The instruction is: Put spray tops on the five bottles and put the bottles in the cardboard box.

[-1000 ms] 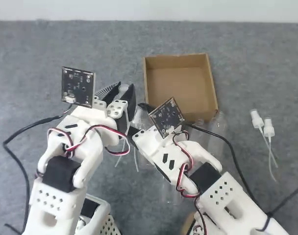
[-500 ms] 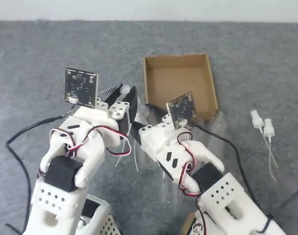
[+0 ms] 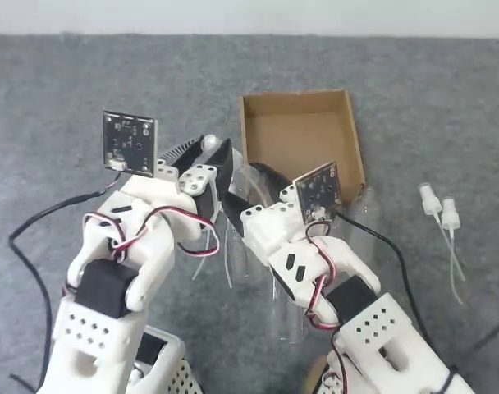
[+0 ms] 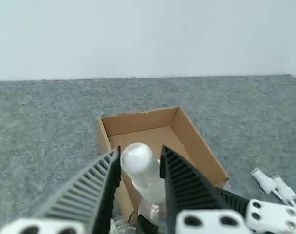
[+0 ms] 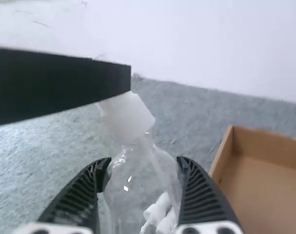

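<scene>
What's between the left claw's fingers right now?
A white spray top sits between the fingers of the left claw, on the neck of a clear bottle, as the left wrist view shows. The right claw holds that bottle's body.

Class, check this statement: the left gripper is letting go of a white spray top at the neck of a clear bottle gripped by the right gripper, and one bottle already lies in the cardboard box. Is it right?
Not quite. The cardboard box holds no bottle yet: the high view shows its bare floor. The rest stands: the left gripper is letting go of the spray top on the bottle gripped by the right gripper.
</scene>
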Motion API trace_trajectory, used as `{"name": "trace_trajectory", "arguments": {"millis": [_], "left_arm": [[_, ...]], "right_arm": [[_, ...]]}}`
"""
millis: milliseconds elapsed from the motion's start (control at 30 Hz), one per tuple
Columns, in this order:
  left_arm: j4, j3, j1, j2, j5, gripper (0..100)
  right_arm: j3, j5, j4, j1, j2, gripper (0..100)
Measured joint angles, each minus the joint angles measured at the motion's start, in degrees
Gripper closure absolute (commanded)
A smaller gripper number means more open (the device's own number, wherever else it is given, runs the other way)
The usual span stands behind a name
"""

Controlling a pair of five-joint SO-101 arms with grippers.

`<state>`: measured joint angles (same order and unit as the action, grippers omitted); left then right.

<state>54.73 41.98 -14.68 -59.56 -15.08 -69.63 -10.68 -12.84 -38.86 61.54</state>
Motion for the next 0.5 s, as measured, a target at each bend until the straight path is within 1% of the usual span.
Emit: {"name": "trace_trajectory", "arguments": {"millis": [167, 333, 500], "left_arm": [[0.1, -4.0, 0.6, 0.1, 3.1, 88], [0.1, -7.3, 5.4, 0.1, 4.0, 88], [0.1, -10.3, 8.3, 0.1, 6.0, 88]], "right_arm": [[0.1, 1.4, 0.5, 0.4, 0.8, 99.3], [0.1, 3.1, 0.7, 0.4, 0.8, 99.3], [0.1, 4.0, 0.7, 0.3, 0.8, 99.3]]}}
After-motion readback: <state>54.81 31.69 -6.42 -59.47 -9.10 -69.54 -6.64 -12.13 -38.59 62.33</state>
